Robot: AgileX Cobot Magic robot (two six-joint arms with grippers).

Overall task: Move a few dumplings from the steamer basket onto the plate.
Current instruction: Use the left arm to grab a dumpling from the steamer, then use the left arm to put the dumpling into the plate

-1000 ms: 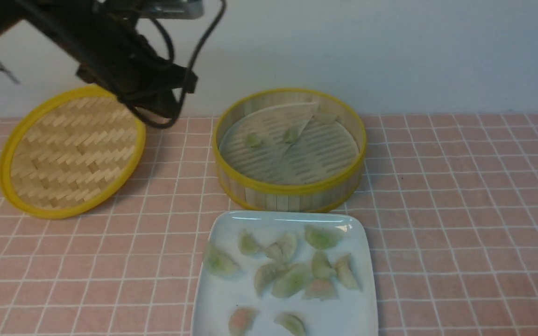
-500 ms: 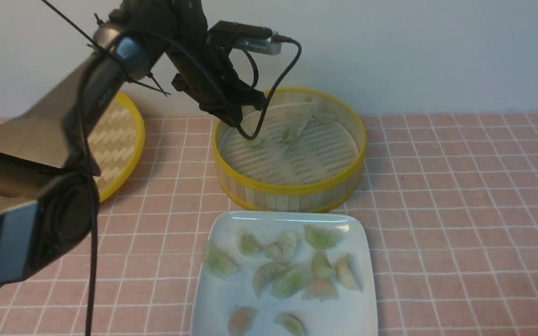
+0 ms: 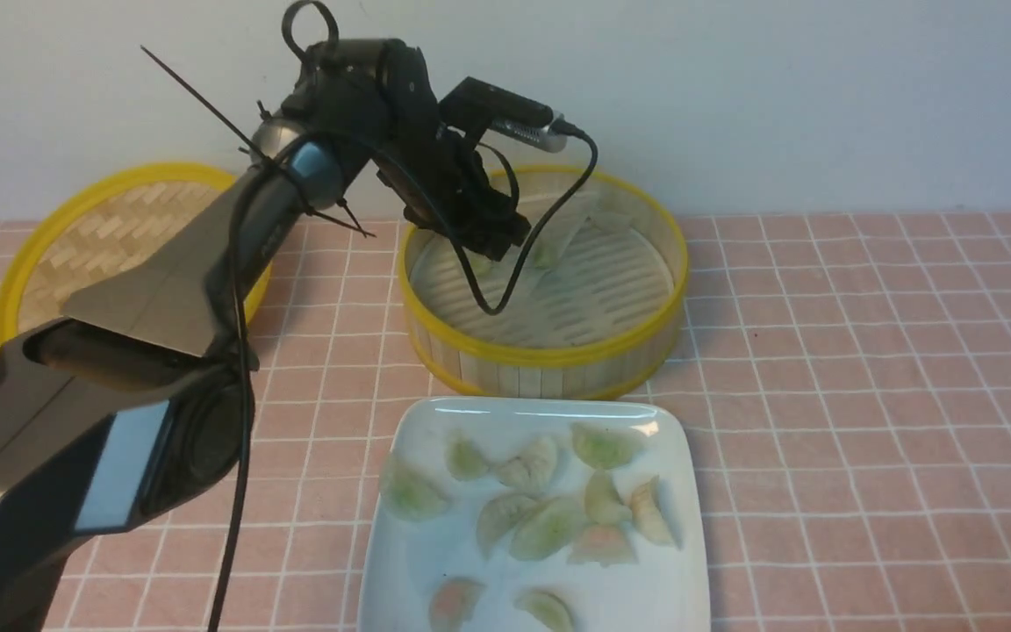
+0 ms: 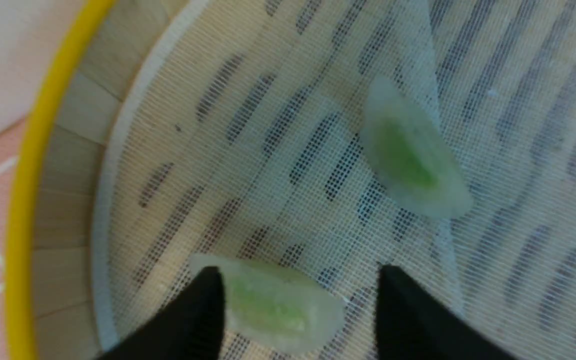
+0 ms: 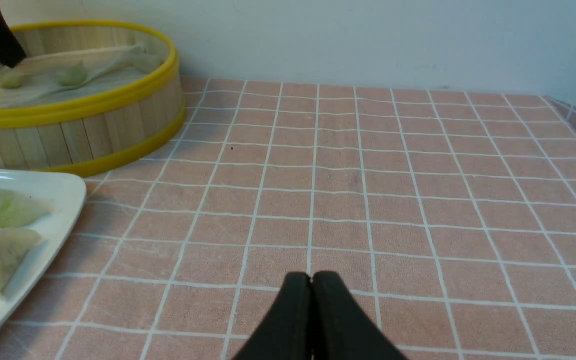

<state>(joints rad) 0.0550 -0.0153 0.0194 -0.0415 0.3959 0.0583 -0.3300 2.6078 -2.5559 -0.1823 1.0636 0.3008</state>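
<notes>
Left gripper (image 4: 300,274), jaws spread, straddles pale green-filled crescent dumpling (image 4: 268,306) in round yellow-rimmed bamboo steamer basket (image 4: 23,200); I'd centre it, then squeeze gently.

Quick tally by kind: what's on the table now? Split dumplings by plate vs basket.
dumplings on the plate: 11
dumplings in the steamer basket: 2 clear; a third shape by the far wall is uncertain
plate: 1
steamer basket: 1
lid: 1
Total: 16
</notes>
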